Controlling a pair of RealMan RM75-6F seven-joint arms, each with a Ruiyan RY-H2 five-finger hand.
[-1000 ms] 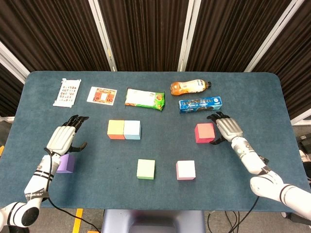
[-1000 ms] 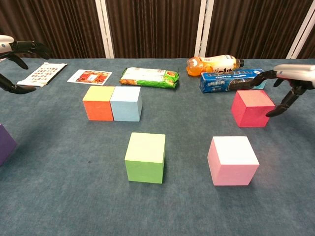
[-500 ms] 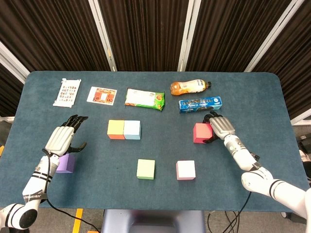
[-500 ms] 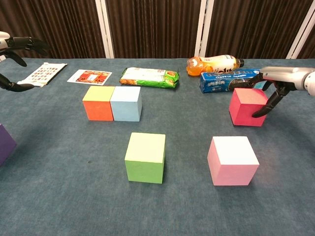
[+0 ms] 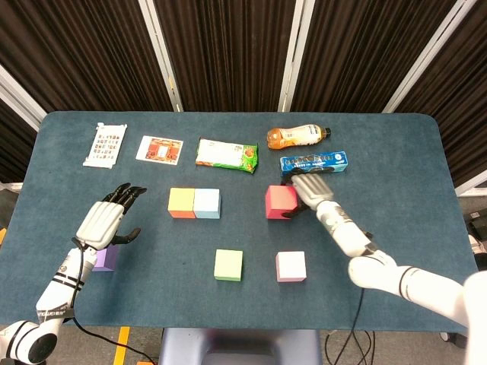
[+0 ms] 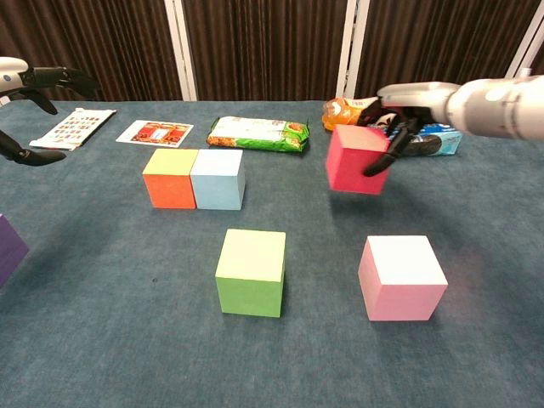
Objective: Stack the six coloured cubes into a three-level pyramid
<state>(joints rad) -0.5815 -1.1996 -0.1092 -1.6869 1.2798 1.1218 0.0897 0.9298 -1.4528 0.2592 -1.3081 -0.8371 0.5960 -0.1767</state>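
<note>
The right hand (image 5: 310, 187) grips the red cube (image 5: 281, 201) with its fingers (image 6: 380, 159) wrapped over its right side, holding it just above the tabletop (image 5: 396, 167), right of the orange cube (image 5: 182, 202) and light blue cube (image 5: 207, 203) that sit touching side by side. The left hand (image 5: 106, 221) hovers with fingers spread and empty over the purple cube (image 5: 104, 257) at the near left. The green cube (image 5: 228, 265) and pink cube (image 5: 291, 266) stand apart in the near middle.

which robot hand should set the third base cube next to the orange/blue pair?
Right. The right robot hand already grips the red cube, just right of the light blue cube. The left robot hand holds nothing, hovering over the purple cube.
</note>
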